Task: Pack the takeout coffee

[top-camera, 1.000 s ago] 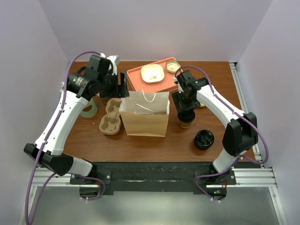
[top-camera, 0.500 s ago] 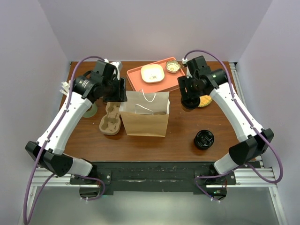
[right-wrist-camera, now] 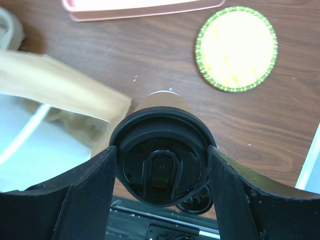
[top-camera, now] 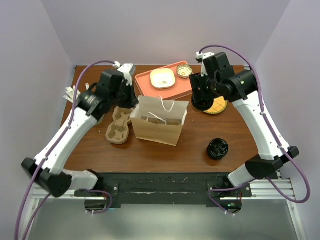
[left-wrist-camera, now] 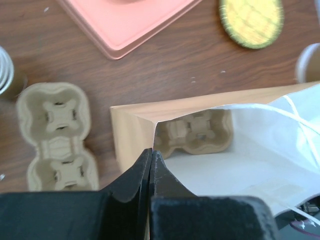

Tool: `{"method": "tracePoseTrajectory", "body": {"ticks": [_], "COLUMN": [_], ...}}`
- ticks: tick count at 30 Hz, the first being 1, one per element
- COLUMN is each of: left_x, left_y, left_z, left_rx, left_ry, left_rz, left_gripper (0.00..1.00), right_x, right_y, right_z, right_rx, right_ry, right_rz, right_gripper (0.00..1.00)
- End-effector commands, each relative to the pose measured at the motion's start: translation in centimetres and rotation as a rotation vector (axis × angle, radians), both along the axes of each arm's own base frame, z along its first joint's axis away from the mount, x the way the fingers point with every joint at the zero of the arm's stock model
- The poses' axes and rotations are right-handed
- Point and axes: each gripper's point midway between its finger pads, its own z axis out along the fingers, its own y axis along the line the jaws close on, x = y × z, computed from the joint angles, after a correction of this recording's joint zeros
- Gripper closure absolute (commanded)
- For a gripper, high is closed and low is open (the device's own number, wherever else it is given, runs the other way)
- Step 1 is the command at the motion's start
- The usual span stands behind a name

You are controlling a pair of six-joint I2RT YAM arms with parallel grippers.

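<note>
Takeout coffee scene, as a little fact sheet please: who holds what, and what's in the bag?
Right fingers: clamped on the takeout coffee, next to the bag
Left fingers: shut on the brown paper bag rim, mouth open
Inside bag: pulp cup carrier
Beside bag: second cup carrier
Coffee packed: not yet

wooden table (top-camera: 190, 145) | on it: paper bag (top-camera: 157, 131), pink tray (top-camera: 145, 85), cup carrier (top-camera: 117, 127), woven coaster (top-camera: 220, 106), black lid (top-camera: 218, 149)
</note>
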Motion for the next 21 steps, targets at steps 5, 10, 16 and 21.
{"method": "tracePoseTrajectory", "body": {"ticks": [5,10,16,21], "left_x": [-4.2,-6.1,-6.4,-5.9], "left_y": [-0.6,0.8,0.3,0.2], "left_z": [4.0,3.5,2.3,2.6], "left_rx": [-0.242,-0.241,-0.241,-0.256], "left_ry": [-0.290,-0.357,-0.311,-0.245], "left_rz": [-0.062,-0.074,-0.095,-0.039], "left_gripper": [1.00,1.00,1.00,1.00], "right_x": [-2.6,-3.0,-4.3,-6.0], "right_y": [-1.0,-0.2,2.1,4.8], "right_z": [2.7,5.3,8.1,11.0], "right_rx": [0.028,0.097,0.204,0.326], "right_ry": [-0.060,-0.156,-0.241,-0.317], "right_rz": [0.001,0.073,0.231,0.372], "right_gripper": [0.38,0.38,0.38,0.39]}}
